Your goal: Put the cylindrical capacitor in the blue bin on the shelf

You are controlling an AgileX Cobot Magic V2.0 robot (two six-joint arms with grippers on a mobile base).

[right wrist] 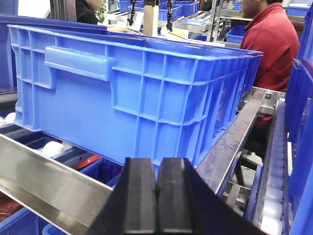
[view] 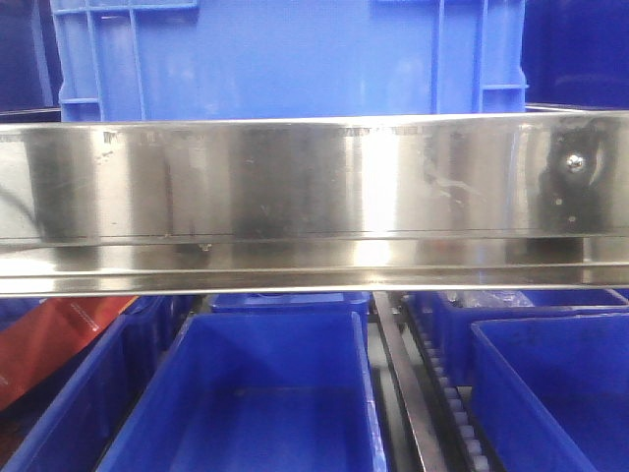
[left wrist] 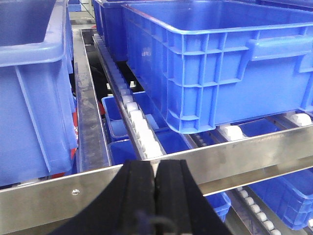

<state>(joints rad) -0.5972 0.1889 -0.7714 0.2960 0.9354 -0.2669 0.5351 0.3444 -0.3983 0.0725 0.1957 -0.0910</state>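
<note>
Stainless steel fills the front view: the shelf (view: 314, 197) shows its wide reflective front rail straight across the middle, with a large blue crate (view: 285, 59) standing on the level above it at 12 o'clock. Below the rail, an open blue bin (view: 246, 393) sits at 6 o'clock, a second blue bin (view: 560, 393) lies at 4 o'clock, and a roller track (view: 442, 393) runs between the two. Something red (view: 49, 344) shows at 8 o'clock.

From the left wrist, the left claw (left wrist: 155, 196) sits at 6 o'clock with its black pads pressed together and nothing between them, just in front of the rail. A blue crate rests on white rollers (left wrist: 139, 127) at 1 o'clock.

From the right wrist, the right claw (right wrist: 156, 200) is likewise closed and empty at 6 o'clock, before a ribbed blue crate. A person in a red shirt (right wrist: 271, 44) stands at 2 o'clock behind the rack.

No view shows the cylindrical capacitor, so its place cannot be told.
</note>
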